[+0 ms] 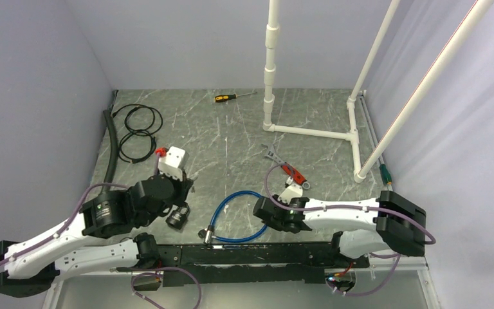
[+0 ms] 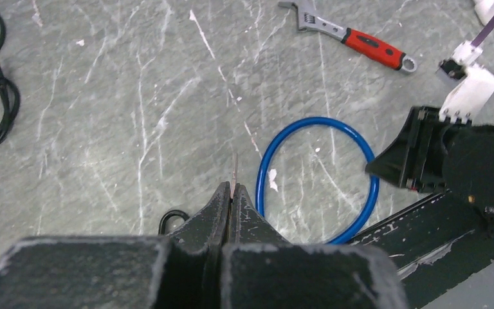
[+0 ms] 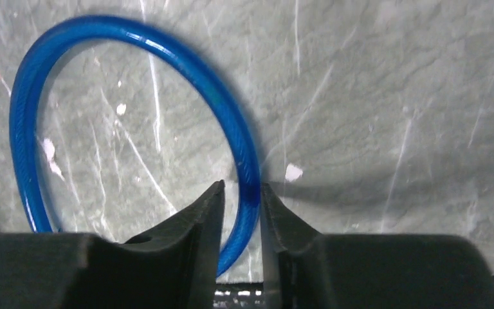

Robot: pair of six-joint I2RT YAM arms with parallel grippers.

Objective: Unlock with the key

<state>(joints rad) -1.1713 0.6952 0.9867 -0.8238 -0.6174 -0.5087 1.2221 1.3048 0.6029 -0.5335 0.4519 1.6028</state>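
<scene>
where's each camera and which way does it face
top external: high behind the robot, facing down at the table; left arm, right arm show.
left wrist: on its arm, facing past the left claw, shut on the key, to the blue cable.
right wrist: faces down past the right claw astride the blue cable.
shared: blue cable, all three.
</scene>
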